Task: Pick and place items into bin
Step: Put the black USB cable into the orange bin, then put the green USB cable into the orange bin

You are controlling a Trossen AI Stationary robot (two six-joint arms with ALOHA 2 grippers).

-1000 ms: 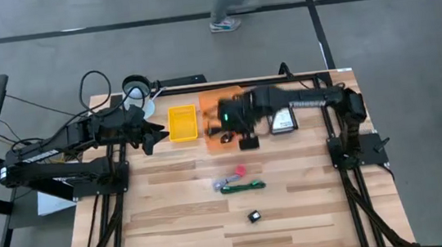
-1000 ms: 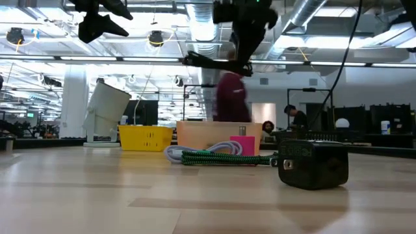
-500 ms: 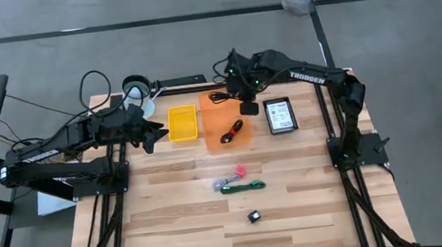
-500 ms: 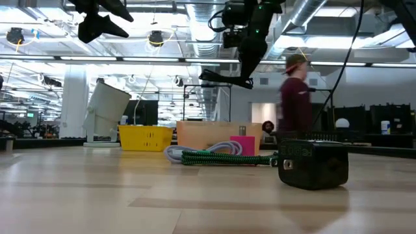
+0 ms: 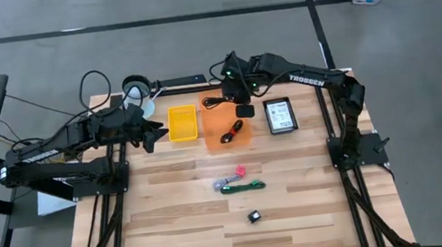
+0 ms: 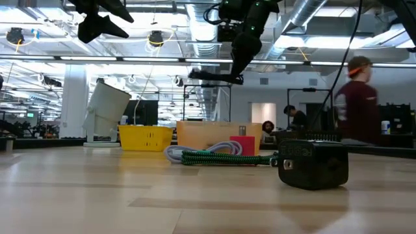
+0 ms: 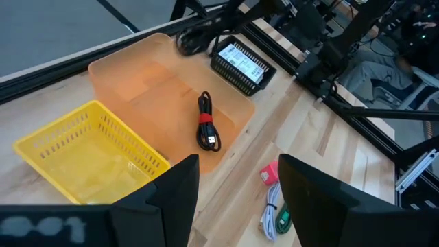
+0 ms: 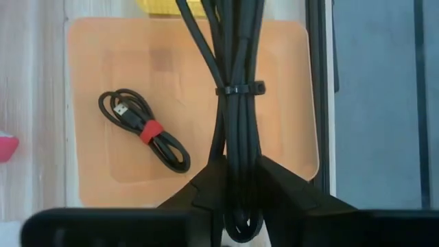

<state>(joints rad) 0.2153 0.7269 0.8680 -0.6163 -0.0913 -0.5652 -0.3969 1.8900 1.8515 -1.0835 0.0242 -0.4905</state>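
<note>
The left gripper (image 5: 154, 135) hovers open-jawed at nine o'clock of the empty yellow basket (image 5: 182, 123). The orange bin (image 5: 215, 129) beside it holds a coiled black cable with a red tie (image 5: 232, 130). Above the bin's twelve o'clock edge, the right gripper (image 8: 234, 199) clamps a long black cable bundle (image 8: 235, 82) bound by a tie. At three o'clock lies the white labelled card (image 5: 280, 115).

One camera looks straight down, one level across the table; both wrist cameras share the orange bin (image 7: 164, 89).
</note>
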